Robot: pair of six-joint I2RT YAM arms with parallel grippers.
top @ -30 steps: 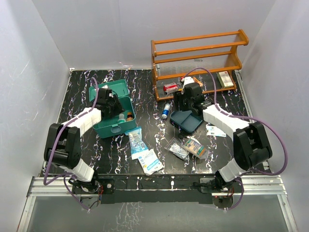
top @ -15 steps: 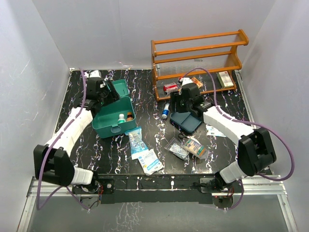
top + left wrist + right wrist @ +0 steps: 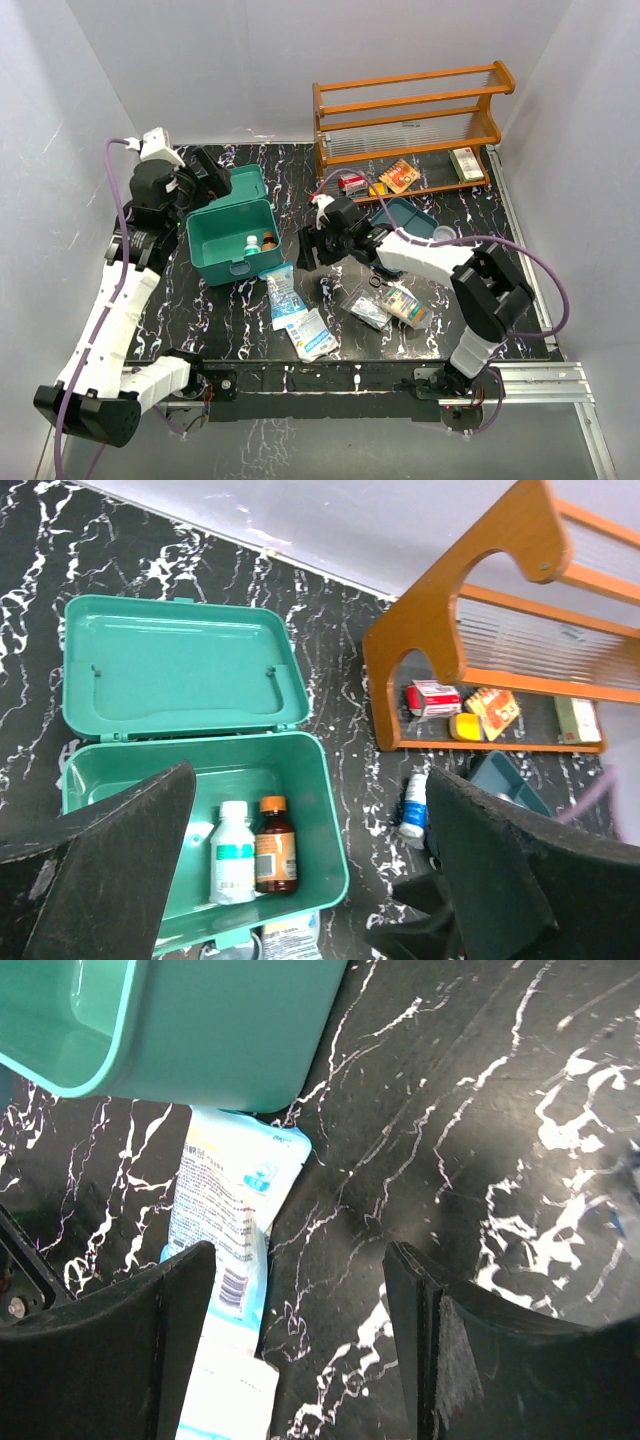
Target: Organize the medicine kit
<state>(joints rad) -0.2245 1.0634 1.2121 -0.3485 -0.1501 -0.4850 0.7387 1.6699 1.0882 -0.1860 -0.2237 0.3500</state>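
The teal medicine kit (image 3: 232, 255) stands open at the left with its lid (image 3: 236, 186) laid back. Inside it, a white bottle (image 3: 232, 853) and a brown bottle (image 3: 276, 845) lie side by side. My left gripper (image 3: 206, 172) hovers high over the kit's back left, open and holding nothing; in the left wrist view the gripper (image 3: 308, 810) frames the kit (image 3: 325, 810) from above. My right gripper (image 3: 311, 250) is low over the table just right of the kit, open and empty. In the right wrist view that gripper (image 3: 300, 1280) straddles bare table beside a light-blue packet (image 3: 228, 1230).
An orange wooden rack (image 3: 410, 120) stands at the back right with small boxes (image 3: 400, 175) on its bottom shelf. A dark blue-teal tray (image 3: 408, 214) lies before it. A blue-white bottle (image 3: 412, 805) lies near the rack. Packets (image 3: 283, 292) and clear bags (image 3: 388, 305) are scattered at the front.
My left gripper rose out of the kit, moved back left and opened. The right arm swung left from the tray to the kit's right side; the tray now lies nearer the rack.
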